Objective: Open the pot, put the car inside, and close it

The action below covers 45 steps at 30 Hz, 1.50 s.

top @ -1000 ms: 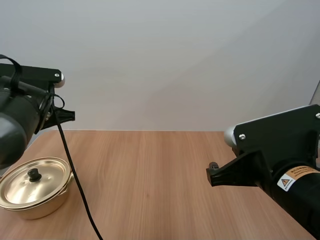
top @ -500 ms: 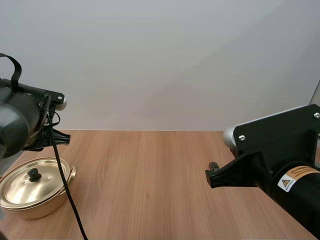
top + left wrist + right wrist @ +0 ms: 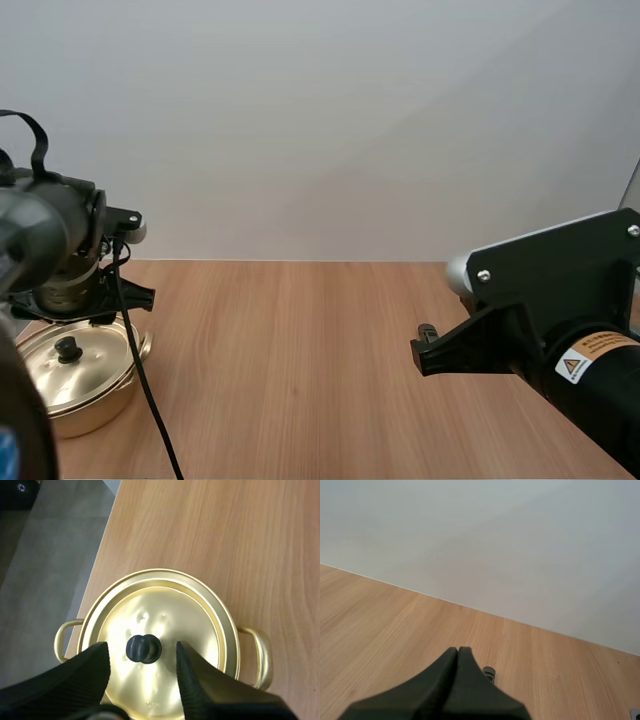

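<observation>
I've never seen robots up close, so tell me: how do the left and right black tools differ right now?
The left black two-fingered tool is open; the right tool is shut into one wedge. The left one sits over the lidded golden metal pot, straddling its black knob; the right one is over the wooden table. Both hold nothing.

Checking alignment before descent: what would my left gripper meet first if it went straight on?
Likely the black knob on the lid, centred between the left gripper's open fingers; depth unclear.
</observation>
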Tool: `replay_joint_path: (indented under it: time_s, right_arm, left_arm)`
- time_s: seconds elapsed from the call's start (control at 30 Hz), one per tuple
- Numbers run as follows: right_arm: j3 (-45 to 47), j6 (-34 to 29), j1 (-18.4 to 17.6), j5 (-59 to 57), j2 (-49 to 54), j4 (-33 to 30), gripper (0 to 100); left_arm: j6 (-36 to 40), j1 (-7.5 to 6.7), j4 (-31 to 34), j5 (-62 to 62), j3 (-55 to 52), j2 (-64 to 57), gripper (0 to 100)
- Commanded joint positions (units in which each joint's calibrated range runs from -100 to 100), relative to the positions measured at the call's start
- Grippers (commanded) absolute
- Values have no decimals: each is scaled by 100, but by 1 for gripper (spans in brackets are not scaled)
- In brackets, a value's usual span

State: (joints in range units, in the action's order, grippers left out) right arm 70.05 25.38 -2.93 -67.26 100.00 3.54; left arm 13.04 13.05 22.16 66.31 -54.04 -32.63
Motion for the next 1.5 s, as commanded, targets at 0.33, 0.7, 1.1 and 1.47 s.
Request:
replay_joint_path:
  time_s: [0.33, 0.7, 1.1, 1.47]
  right_arm:
    - [0, 2, -1, -4, 0, 5, 0]
    - [0, 2, -1, -4, 0, 5, 0]
    - [0, 2, -1, -4, 0, 5, 0]
    - [0, 2, -1, -4, 0, 5, 0]
  left_arm:
    - [118, 10, 382, -480, 2, 472, 69]
    - [-1051, 668, -68, -408, 2, 472, 69]
    - [-2419, 887, -1614, -272, 2, 718, 69]
    - [-2468, 887, -1723, -1126, 2, 1278, 69]
